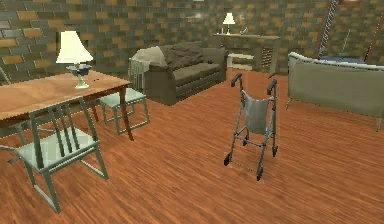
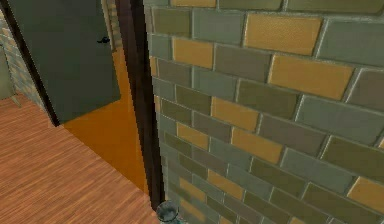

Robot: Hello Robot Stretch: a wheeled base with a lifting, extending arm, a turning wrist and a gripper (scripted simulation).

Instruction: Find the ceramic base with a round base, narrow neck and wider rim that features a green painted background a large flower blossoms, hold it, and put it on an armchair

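1. Two hazards, in our judgement. The walker (image 1: 255, 120) stands alone mid-floor on the way to the seats, and the base could clip it. The brick wall (image 2: 270, 110) lies close on the arm side, so a reach or turn there could strike it.
2. Vase: we cannot tell where it stands. Mistaking a lamp for it is a further risk.
3. Claw: we cannot tell its state.
4. Floor (image 1: 180, 175): reddish wood boards, orange beyond a dark door (image 2: 65, 55). A small grey round thing (image 2: 166, 211) sits at the wall's foot.
5. Room: a wooden table (image 1: 45, 97) with a lamp (image 1: 73, 50) near its far edge and two chairs (image 1: 60, 150) beside it; a dark sofa (image 1: 185, 68); a cabinet (image 1: 245, 45); a pale seat (image 1: 335, 85), which we cannot confirm as an armchair.
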